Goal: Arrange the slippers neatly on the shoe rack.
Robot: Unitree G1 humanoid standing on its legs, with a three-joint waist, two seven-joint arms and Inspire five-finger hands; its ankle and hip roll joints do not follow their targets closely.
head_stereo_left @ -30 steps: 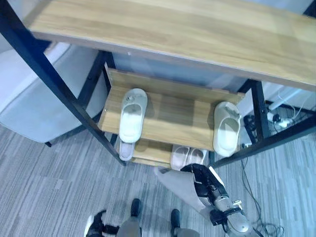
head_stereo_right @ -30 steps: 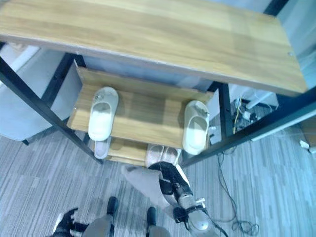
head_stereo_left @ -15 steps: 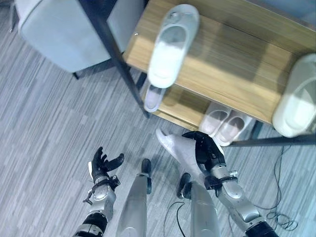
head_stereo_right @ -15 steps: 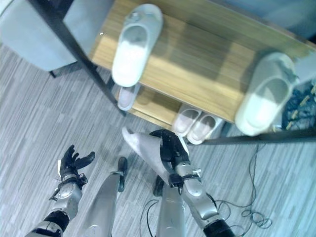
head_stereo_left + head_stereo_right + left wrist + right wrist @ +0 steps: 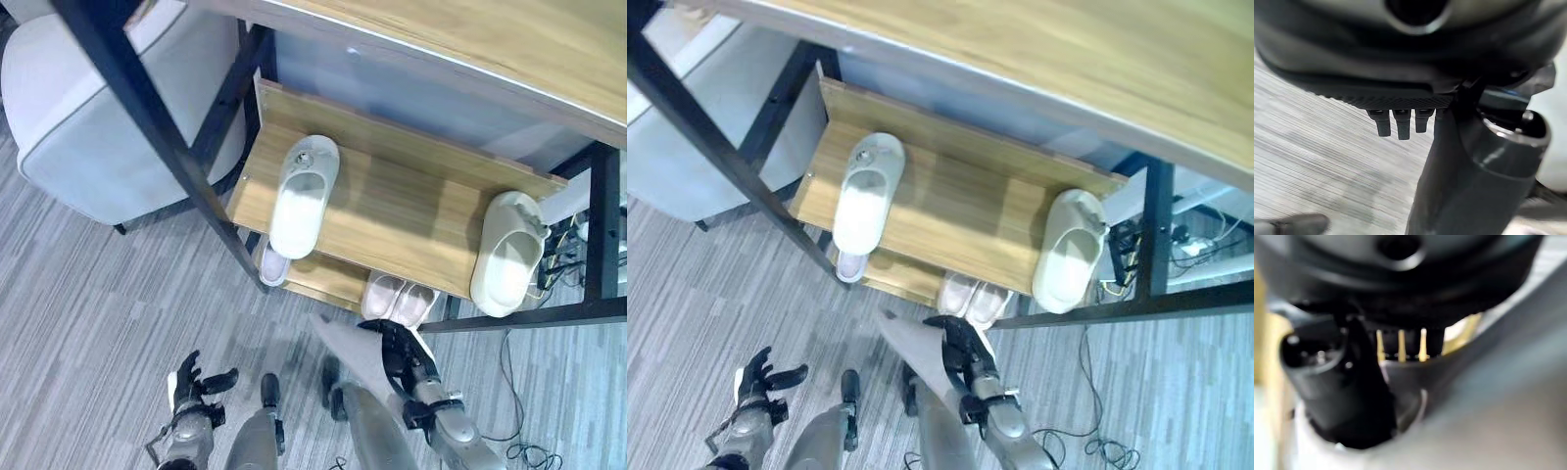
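The wooden shoe rack (image 5: 411, 211) has a white slipper (image 5: 302, 196) at the left of its middle shelf and a beige slipper (image 5: 509, 253) overhanging the right end. On the bottom shelf, a pale pink pair (image 5: 400, 299) lies side by side and another light slipper (image 5: 272, 264) lies under the white one. My right hand (image 5: 409, 360) is low in front of the rack, shut on a grey slipper (image 5: 345, 345) whose toe points left; in the right wrist view its thumb (image 5: 1337, 391) presses on the grey slipper (image 5: 1488, 401). My left hand (image 5: 191, 380) hangs open over the floor.
A grey upholstered chair (image 5: 88, 127) stands left of the rack, behind a black frame post (image 5: 167, 147). Cables and a power strip (image 5: 563, 250) lie right of the rack. Grey striped carpet (image 5: 88, 323) spreads in front.
The camera has tilted, so the whole picture shifted and the rack's top board shows again. The right hand still holds the grey slipper; the left hand stays open and sits lower in the picture.
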